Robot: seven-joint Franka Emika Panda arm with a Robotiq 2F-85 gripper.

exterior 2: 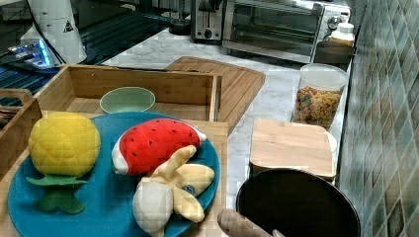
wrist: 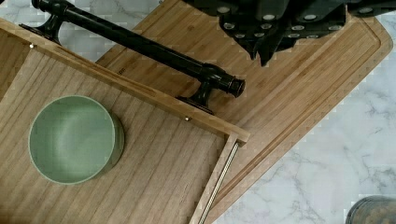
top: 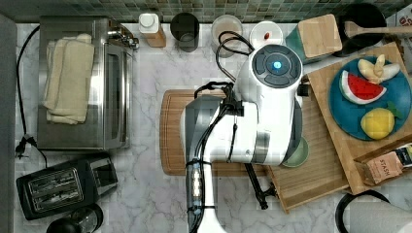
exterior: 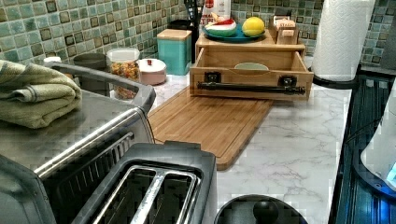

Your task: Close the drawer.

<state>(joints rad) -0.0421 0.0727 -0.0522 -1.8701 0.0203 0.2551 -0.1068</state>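
A: Where is the drawer [exterior: 251, 70]?
B: Pulled out over the cutting board [exterior: 212, 122], a green bowl [wrist: 74, 138] inside; in the top view it sits at three o'clock from the arm [top: 257, 121].
A: And the handle [wrist: 140, 44]?
B: Its long axis runs along the front. The gripper [wrist: 280, 23] hangs above the board just outside the handle, holding nothing; its fingers are closed.

I see a white marble countertop [top: 145, 199] backed by a green mosaic tile wall [exterior: 70, 28], with a steel toaster oven [top: 80, 82] and black toaster [top: 63, 187].
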